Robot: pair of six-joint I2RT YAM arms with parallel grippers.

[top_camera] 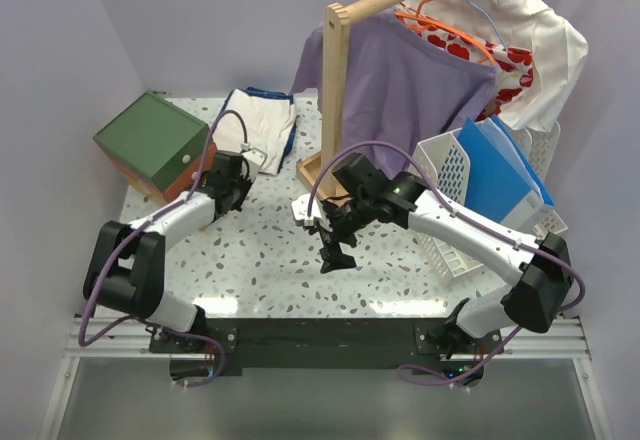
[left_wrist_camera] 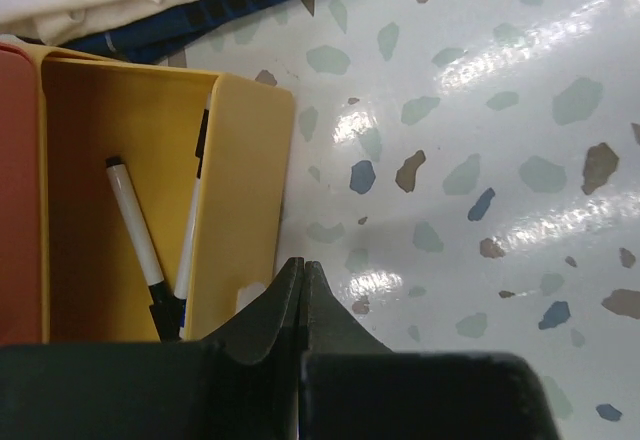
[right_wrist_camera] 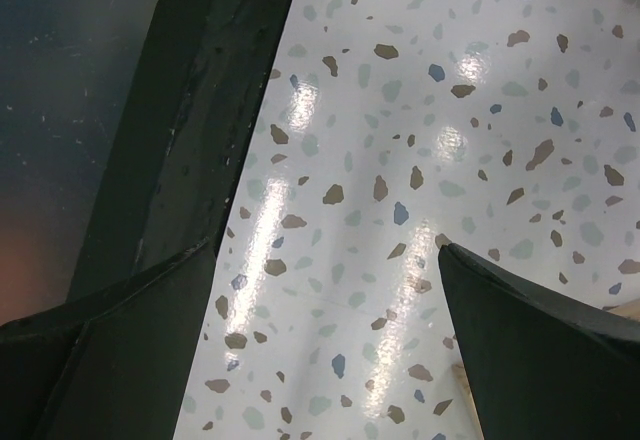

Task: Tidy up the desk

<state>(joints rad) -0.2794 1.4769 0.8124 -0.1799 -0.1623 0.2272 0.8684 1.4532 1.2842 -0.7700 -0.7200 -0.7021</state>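
Just beside drawer (left_wrist_camera: 250, 190) rim, left gripper (left_wrist_camera: 302, 278) closed

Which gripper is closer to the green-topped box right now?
Left. The left gripper is shut right beside the green-topped box, on its right; the right gripper hangs open over the desk, farther right.

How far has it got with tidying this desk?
Done: two markers lie in the yellow drawer, blue folders stand in the basket. In hand: nothing; left gripper shut beside the drawer, right gripper open. Left: drawer apparently open, folded clothes on the desk.
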